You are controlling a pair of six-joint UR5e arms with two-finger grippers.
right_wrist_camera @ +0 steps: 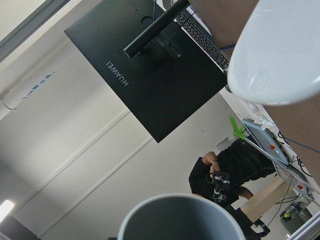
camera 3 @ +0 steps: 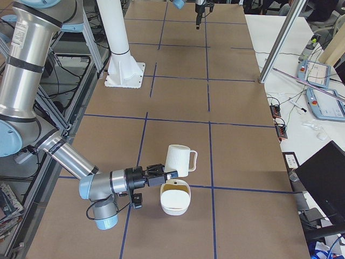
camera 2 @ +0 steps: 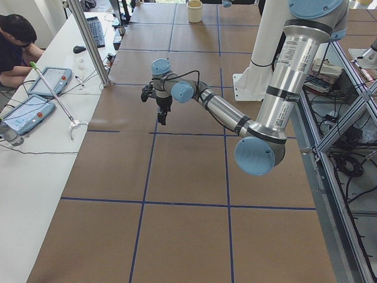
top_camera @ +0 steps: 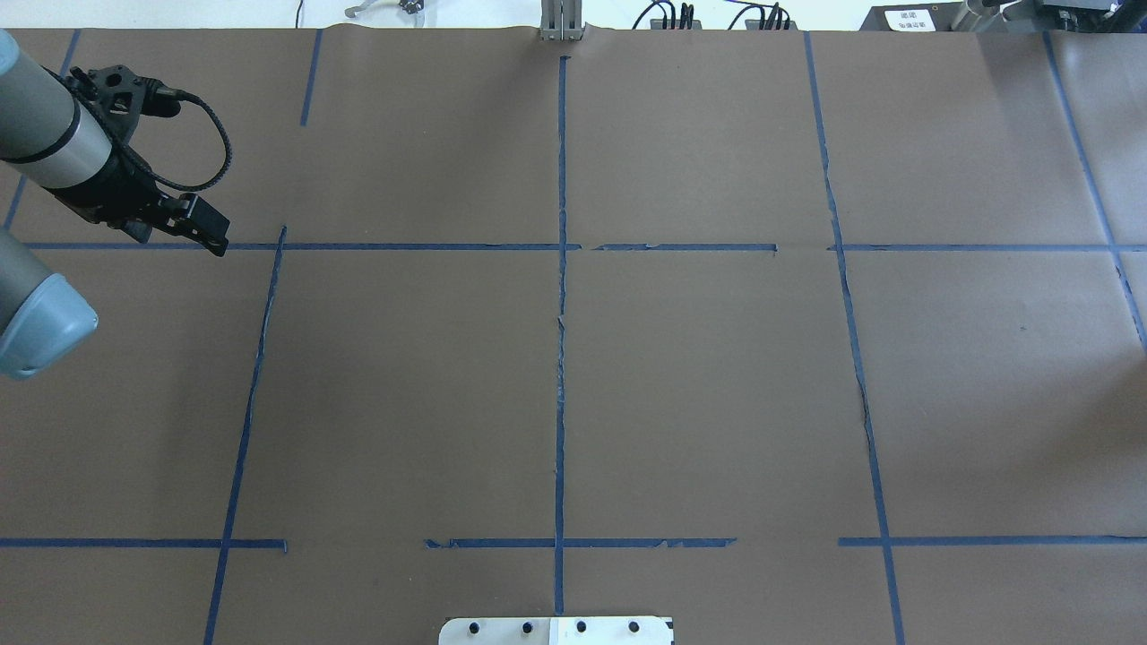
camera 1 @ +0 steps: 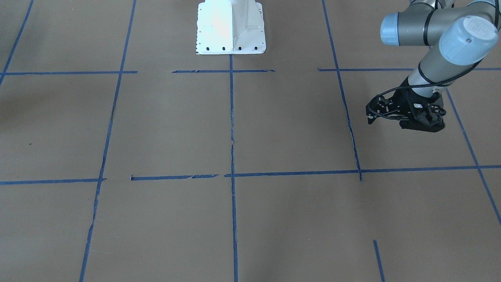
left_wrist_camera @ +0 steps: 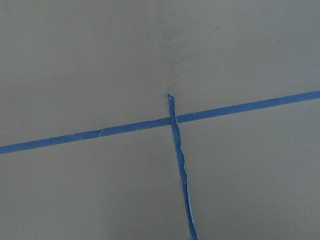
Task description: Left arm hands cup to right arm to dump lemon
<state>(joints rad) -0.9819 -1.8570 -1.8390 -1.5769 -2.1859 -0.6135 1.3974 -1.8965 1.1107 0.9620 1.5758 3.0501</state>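
Brown-paper worktop point(top_camera: 717, 403), gridded in blue tape, with operators' desks along one side. Landmark for this entry is the white bowl point(camera 3: 172, 208), near the right arm's end of the worktop.

Cup point(camera 3: 177, 160): off the worktop, just above the bowl, at the tip of the right pincer point(camera 3: 161, 174), which reaches in level from the robot's side of the bowl. Only the side camera shows that pincer, but it is most likely clamped on the cup. The right wrist view looks into the cup's grey inside, so I judge the mouth is tipped down toward the bowl. No slice shows in the part I can see.

Lemon: not confirmed. The bowl's contents point(camera 3: 175, 189) read yellowish but are too small to resolve as slices.

Left pincer point(top_camera: 211, 237): well apart from the bowl at the opposite end of the worktop. It points down over a tape crossing and carries nothing. I cannot tell whether it is open or closed.

Judgement: hand-over done, dump in progress or just finished.

Risks from here:
- A thin slice may cling to the cup wall if the tilt is too shallow.
- The cup may slip or swing in a one-sided hold on a ribbed wall.
- The cup rim sits near the bowl, so lowering it could knock the bowl.
- A slice may land on the paper if the mouth is off-centre over the bowl.
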